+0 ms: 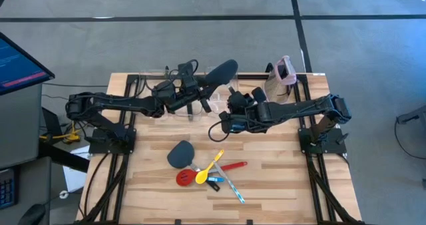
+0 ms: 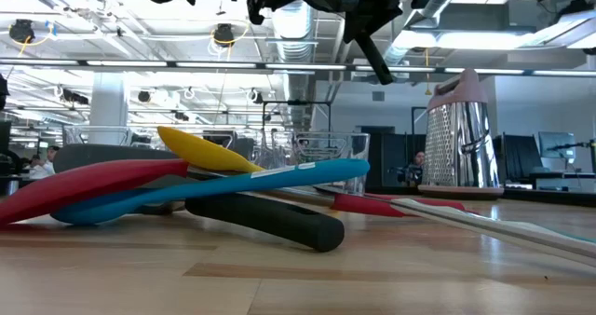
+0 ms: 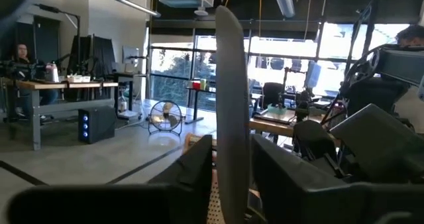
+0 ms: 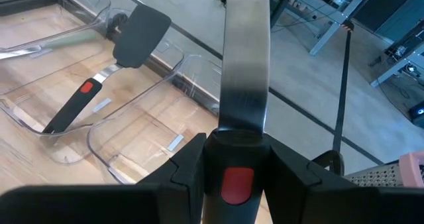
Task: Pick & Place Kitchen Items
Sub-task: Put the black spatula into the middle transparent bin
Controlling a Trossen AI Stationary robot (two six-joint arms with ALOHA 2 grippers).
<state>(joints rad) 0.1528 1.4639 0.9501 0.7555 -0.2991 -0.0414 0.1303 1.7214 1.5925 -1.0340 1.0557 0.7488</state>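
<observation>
Above the clear bins (image 4: 132, 124), the left gripper (image 1: 188, 86) clamps a dark spatula (image 1: 220, 72), its blade angled away, seemingly upward. The right gripper (image 1: 233, 113) grips the same spatula (image 4: 246, 58) by its black-red handle. A second spatula (image 4: 119, 58) lies lengthwise in one bin.

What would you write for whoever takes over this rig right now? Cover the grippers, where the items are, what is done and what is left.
Right gripper: shut on the held spatula at its handle, near the clear bins.
Left gripper: by the bins, with a grey blade at it; grip unclear.
Done: binned spatula lies in a bin.
Left: the held spatula, plus the table pile: dark spatula, red slotted spoon, yellow spoon, blue spoon, thin silvery tool.
</observation>
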